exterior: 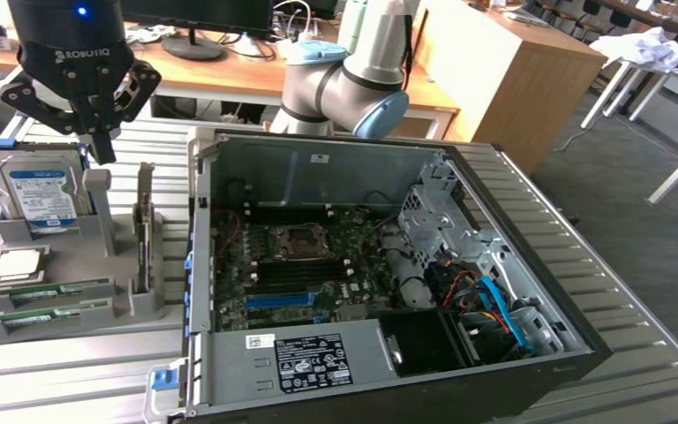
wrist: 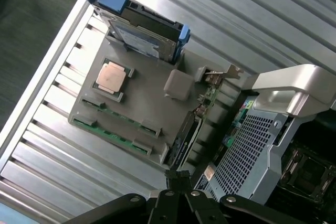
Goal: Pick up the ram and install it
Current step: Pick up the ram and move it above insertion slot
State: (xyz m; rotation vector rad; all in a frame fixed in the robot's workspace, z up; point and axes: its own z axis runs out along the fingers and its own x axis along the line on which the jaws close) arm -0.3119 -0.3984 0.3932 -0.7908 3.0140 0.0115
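While the gripper point(exterior: 101, 150) hangs over the back of the grey holder point(exterior: 127, 305) with its fingers pressed together and nothing between them, the ram point(exterior: 54, 291) lies untouched as two green sticks, each on its long edge in a slot along the holder's edge just beside the processor point(exterior: 18, 265). The likeliest trouble comes from how little of each stick stands proud of its slot: closed fingers would only push on the board, and a descent slightly off line could strike the processor or the holder's rim. The hard drive point(exterior: 39, 190) and the upright card point(exterior: 145, 212) stand tall near the fingers, so a sideways move made too low could knock either. A stick gripped off centre would probably tilt and then meet the motherboard point(exterior: 315, 265) crooked. From the exterior view comes the open case point(exterior: 575, 344) on the slatted counter point(exterior: 80, 371), well apart from the ram, with the board's long slots exposed. From the wrist view comes the holder point(wrist: 152, 98) seen from above, with the ram point(wrist: 123, 119), processor point(wrist: 111, 77), hard drive point(wrist: 144, 38) and card point(wrist: 184, 140) laid out plainly, and the gripper point(wrist: 177, 177) tips meeting above them.
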